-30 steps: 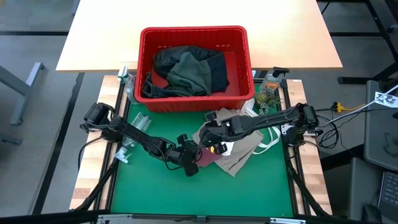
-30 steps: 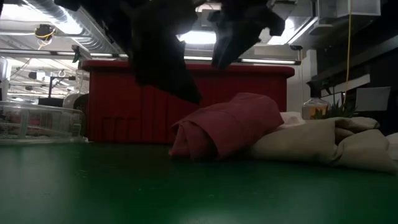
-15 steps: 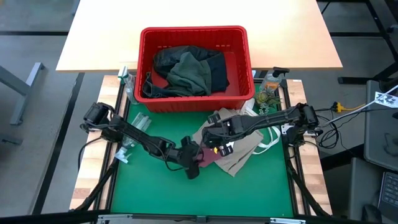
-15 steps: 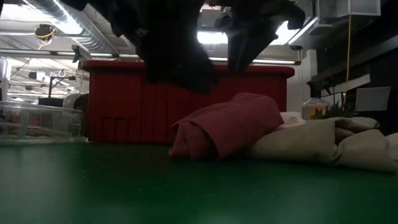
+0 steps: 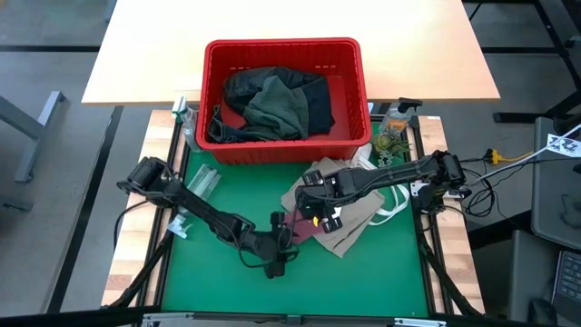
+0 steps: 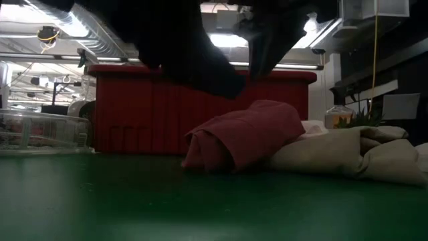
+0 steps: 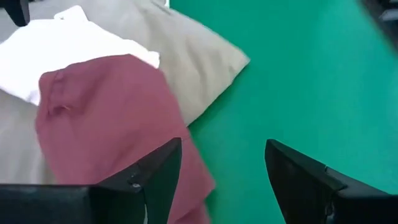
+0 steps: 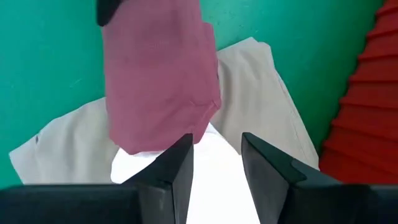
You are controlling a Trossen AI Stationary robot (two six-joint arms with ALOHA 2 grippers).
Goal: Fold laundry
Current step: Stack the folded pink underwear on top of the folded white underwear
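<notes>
The laundry on the green mat is a folded maroon piece (image 5: 306, 234) (image 7: 106, 124) lying on a tan top (image 5: 352, 225) (image 7: 193, 56), with a white cloth (image 8: 211, 155) (image 7: 56, 50) on the tan top behind it. More laundry, olive and black, fills the red basket (image 5: 349, 136). My left gripper (image 5: 277, 257) (image 7: 222, 180) stands open at the maroon piece's near-left corner, raised off the mat. My right gripper (image 5: 318, 214) (image 8: 216, 163) hangs open above the white cloth and the maroon piece's far end, holding nothing.
A clear plastic bottle (image 5: 201, 182) lies on the mat's left side. A spray bottle (image 5: 396, 118) and a small plant (image 5: 385, 143) stand at the far right corner. The basket's wall (image 6: 147, 114) closes the far side. Bare green mat (image 5: 363, 282) lies toward the near edge.
My left gripper has opened from shut, drawn back toward the table's near edge away from the maroon piece, and rolled its wrist. The maroon piece stays in its folded heap. My right gripper has tipped a little in place.
</notes>
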